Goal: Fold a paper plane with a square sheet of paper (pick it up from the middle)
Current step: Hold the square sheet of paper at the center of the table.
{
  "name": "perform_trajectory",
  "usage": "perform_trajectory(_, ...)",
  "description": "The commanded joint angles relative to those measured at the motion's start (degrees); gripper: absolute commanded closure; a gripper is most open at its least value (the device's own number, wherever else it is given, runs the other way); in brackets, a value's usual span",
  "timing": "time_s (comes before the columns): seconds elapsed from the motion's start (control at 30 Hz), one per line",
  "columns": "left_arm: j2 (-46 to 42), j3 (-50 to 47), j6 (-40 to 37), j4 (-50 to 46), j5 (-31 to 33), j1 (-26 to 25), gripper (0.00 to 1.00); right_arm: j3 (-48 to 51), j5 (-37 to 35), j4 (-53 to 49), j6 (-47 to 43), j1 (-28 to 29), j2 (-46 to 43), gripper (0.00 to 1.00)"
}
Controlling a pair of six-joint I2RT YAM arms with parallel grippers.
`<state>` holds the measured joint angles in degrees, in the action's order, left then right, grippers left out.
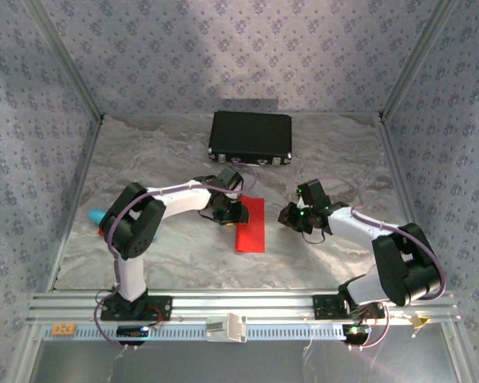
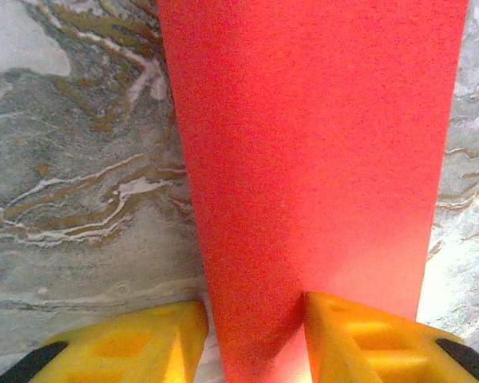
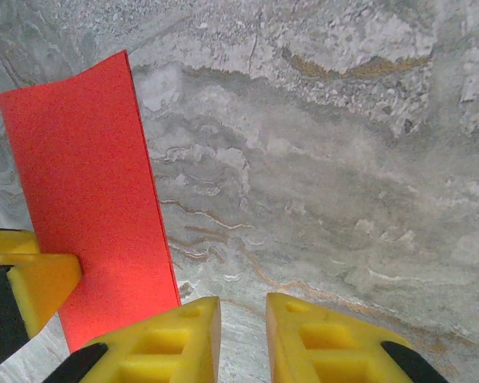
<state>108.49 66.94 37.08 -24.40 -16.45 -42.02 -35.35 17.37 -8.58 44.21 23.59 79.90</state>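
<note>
Top external view showed the red sheet of paper (image 1: 253,231) lying near the middle of the marble bench (image 1: 144,152), as a narrow upright rectangle, well apart from the black case (image 1: 251,137) at the far side. The left hand (image 1: 230,211) stood at the left long edge of the sheet. From the left wrist view this hand (image 2: 255,335) was partly open: one yellow finger (image 2: 367,343) was over the paper (image 2: 311,144), the other over the bare bench, and the edge of the sheet ran between them. I could not tell if it pressed the paper. The right hand (image 1: 299,219) was to the right of the sheet and not touching it. In the right wrist view this hand (image 3: 243,339) had only a narrow gap between its fingers and nothing inside, with the paper (image 3: 88,183) at its left. A small turquoise object (image 1: 96,215) lay at the left border of the bench.
</note>
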Motion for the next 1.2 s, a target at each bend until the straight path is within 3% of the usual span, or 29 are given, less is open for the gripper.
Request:
perform_trajectory(0.0, 3.8, -2.6, -0.6, 1.8, 6.7, 0.1, 0.6, 0.9, 0.8, 0.5, 0.9, 0.0, -1.1, 0.77)
perform_trajectory(0.87, 4.7, -2.3, 0.0, 1.4, 7.0, -0.4, 0.58, 1.4, 3.0, 3.2, 1.1, 0.8, -0.9, 0.78)
perform_trajectory(1.17, 5.0, -2.3, -0.6, 1.7, 6.8, -0.4, 0.58, -0.4, 7.2, 8.9, 0.8, 4.1, 2.8, 0.93)
